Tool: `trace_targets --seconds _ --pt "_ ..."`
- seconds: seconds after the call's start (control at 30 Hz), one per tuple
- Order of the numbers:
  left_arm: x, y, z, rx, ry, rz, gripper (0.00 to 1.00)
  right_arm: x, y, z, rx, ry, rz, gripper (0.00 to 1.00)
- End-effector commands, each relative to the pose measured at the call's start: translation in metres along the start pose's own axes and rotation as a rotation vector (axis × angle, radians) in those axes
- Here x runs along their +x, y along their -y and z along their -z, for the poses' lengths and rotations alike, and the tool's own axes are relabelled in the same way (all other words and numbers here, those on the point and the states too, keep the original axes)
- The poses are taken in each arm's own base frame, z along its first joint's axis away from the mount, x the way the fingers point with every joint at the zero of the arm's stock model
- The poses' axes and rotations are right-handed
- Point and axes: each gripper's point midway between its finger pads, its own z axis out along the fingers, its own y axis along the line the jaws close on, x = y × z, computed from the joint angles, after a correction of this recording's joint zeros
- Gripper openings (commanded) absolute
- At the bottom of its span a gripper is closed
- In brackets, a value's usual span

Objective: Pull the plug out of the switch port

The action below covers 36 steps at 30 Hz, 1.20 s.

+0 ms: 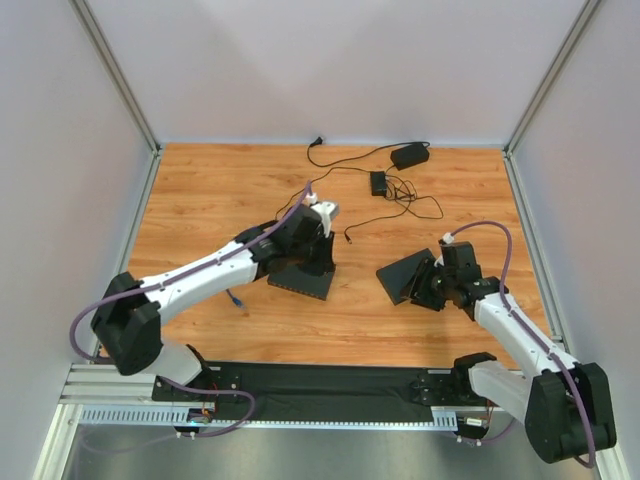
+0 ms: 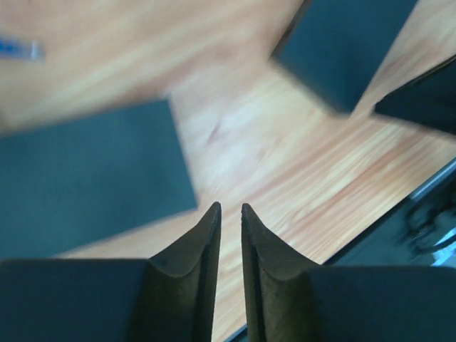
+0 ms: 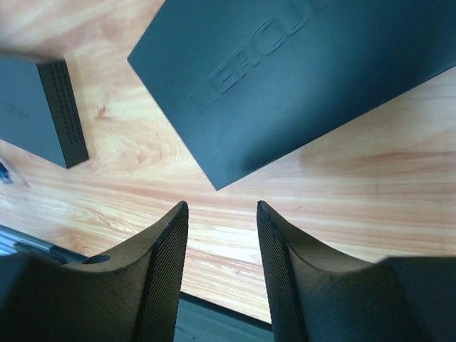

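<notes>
The switch (image 1: pixel 298 284) is a flat black oblong box lying mid-table, a row of dots along its near long edge. It also fills the left of the left wrist view (image 2: pixel 85 178) and shows a slotted side in the right wrist view (image 3: pixel 28 107). The blue plug (image 1: pixel 235 298) lies loose on the wood to the switch's left, out of any port, a blur in the left wrist view (image 2: pixel 18 48). My left gripper (image 1: pixel 318 258) hangs by the switch's far right corner, its fingertips (image 2: pixel 229 206) a thin gap apart and empty. My right gripper (image 3: pixel 222 205) is open and empty.
A second black slab (image 1: pixel 398 275) marked MERCU lies just beyond my right gripper (image 1: pixel 422 288); both wrist views show it (image 3: pixel 299 78) (image 2: pixel 342 50). Power adapters (image 1: pixel 409 155) (image 1: pixel 378 182) with tangled black cables sit at the back. A black base plate (image 1: pixel 330 385) runs along the near edge.
</notes>
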Motion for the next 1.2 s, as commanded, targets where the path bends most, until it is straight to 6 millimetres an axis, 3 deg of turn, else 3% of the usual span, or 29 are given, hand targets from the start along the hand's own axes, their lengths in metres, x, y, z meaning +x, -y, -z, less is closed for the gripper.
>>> trace_targets --seconds 0.0,0.07,0.23,0.3,0.53,0.8,1.17 --pt "0.038 -0.020 0.014 -0.050 -0.013 0.022 0.24 0.000 0.005 -0.002 0.083 0.036 0.001 0.45" --pt "0.068 -0.030 0.014 -0.063 -0.052 0.043 0.21 -0.001 0.006 -0.001 0.134 0.049 0.037 0.41" --pt "0.098 -0.046 0.009 -0.112 -0.096 0.058 0.06 -0.002 0.020 0.000 0.216 0.059 0.072 0.12" --pt "0.106 -0.050 0.001 -0.128 -0.121 0.058 0.05 -0.001 0.021 -0.002 0.219 0.055 0.076 0.08" --pt "0.104 -0.049 -0.030 -0.134 -0.171 0.051 0.02 -0.002 0.024 -0.014 0.238 0.055 0.072 0.02" --pt "0.104 -0.050 -0.051 -0.147 -0.206 0.048 0.01 0.000 0.018 -0.031 0.228 0.041 0.067 0.01" --pt "0.093 -0.047 -0.073 -0.154 -0.227 0.023 0.01 -0.016 -0.008 -0.053 0.198 0.053 0.072 0.00"
